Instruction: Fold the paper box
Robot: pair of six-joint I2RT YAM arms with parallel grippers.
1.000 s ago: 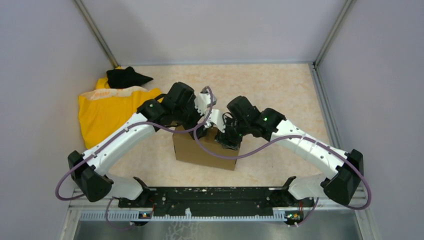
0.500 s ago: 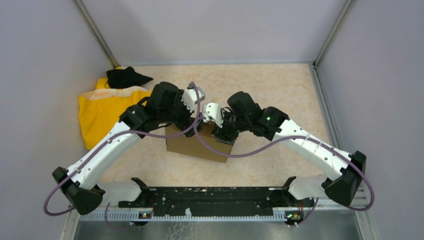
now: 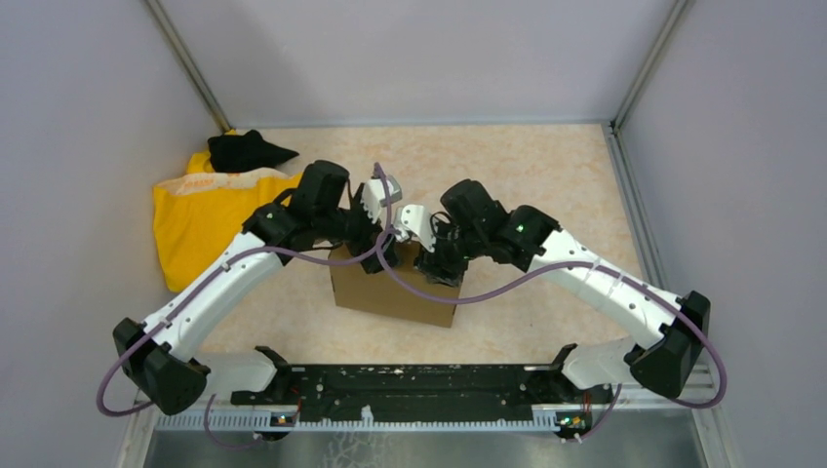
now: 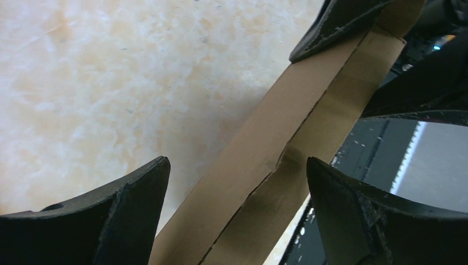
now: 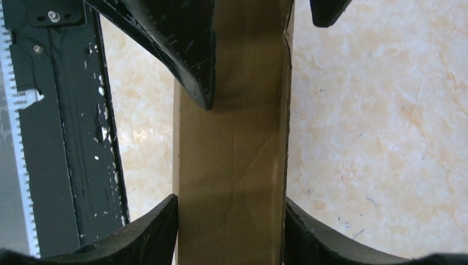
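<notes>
The paper box (image 3: 390, 291) is held on edge in the air above the middle of the table (image 3: 546, 175), a shallow slab of plain brown corrugated cardboard, matte and square-cornered, its broad face turned toward my bases. Seen from my wrists, its upper edge is a narrow band with a seam running along it and a slight jog where two layers meet. The tabletop beneath is glossy, a cream-and-peach marbled pattern flecked with small marks.

My right gripper (image 5: 230, 200) comes down over that narrow band and clamps it at about half its spread, one black, scuffed finger (image 5: 149, 234) flat against each side of the cardboard, so the box is held upright between them.

My left gripper (image 4: 237, 160) hangs just beside it over the same edge, jaws as wide as they go. The band runs diagonally between its two worn black fingers (image 4: 353, 215); the one on the base side stands clear of the cardboard, and whether the other touches I cannot tell.

At the table's far left lies a crumpled yellow cloth (image 3: 205, 224) with a black cloth (image 3: 244, 151) bunched behind it, both well apart from the box.
</notes>
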